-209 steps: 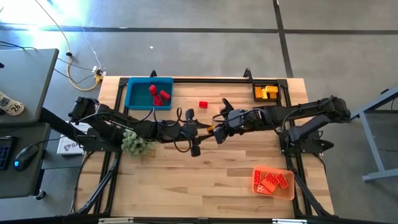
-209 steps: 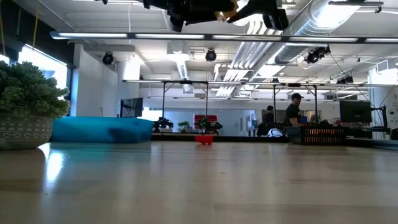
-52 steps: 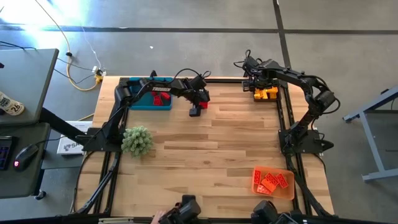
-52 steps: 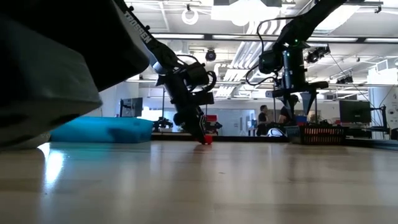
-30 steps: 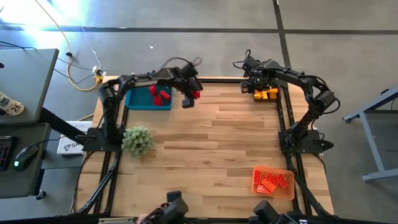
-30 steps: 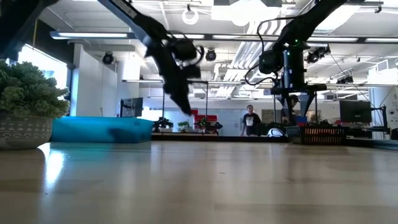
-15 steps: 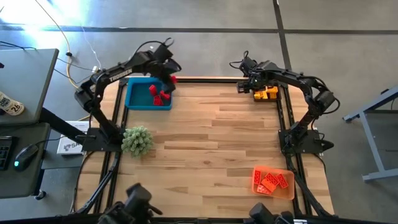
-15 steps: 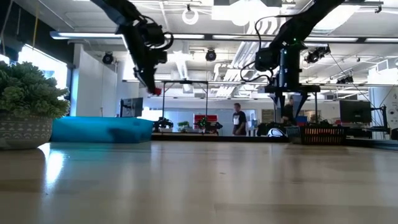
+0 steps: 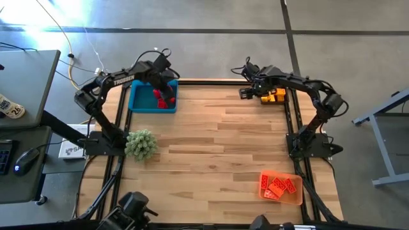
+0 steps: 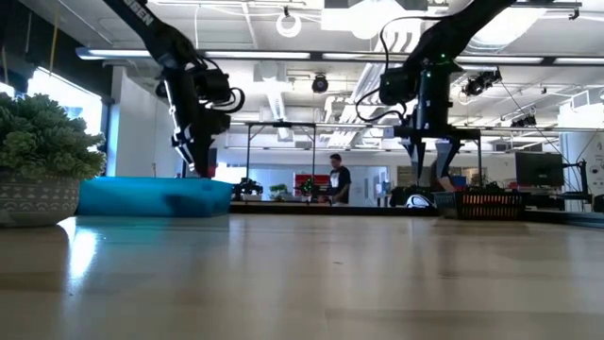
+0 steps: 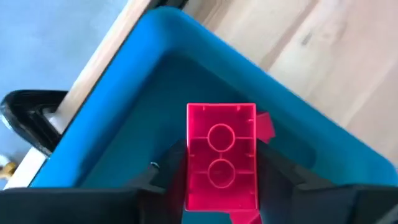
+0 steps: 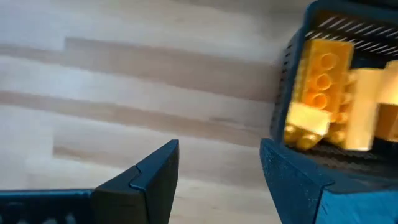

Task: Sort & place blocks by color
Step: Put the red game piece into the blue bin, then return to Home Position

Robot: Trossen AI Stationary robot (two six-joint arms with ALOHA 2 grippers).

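White lettering is being shown along the left arm's upper link in the high view, and it reads "TROSSEN", but in the low view only the letters "SEN" are being caught before the arm is cut off by the picture's top edge. The left gripper [image 11: 219, 180] is being held over the blue tray [image 9: 137, 100] at the table's far left corner, its fingers [image 11: 158, 177] being pressed against the sides of a red block [image 11: 221, 155] whose hollow underside, with two round tubes, is being turned toward the wrist camera. More red blocks [image 9: 161, 98] are being kept inside the blue tray, one being partly hidden behind the held block. The right gripper [image 12: 217, 165] is being held with its fingers apart and nothing between them, just beside the dark basket [image 12: 292, 81] at the far right corner, where yellow blocks [image 12: 320, 81] are being piled; the basket is being cut off at the wrist picture's edge. Orange blocks [image 9: 280, 186] are being held in an orange tray [image 9: 300, 195] near the front right. A green plant ball [image 9: 141, 144] is being left at the table's left edge. Beyond the table [image 9: 217, 153], a person [image 10: 333, 183] is being seen far off in the low view.
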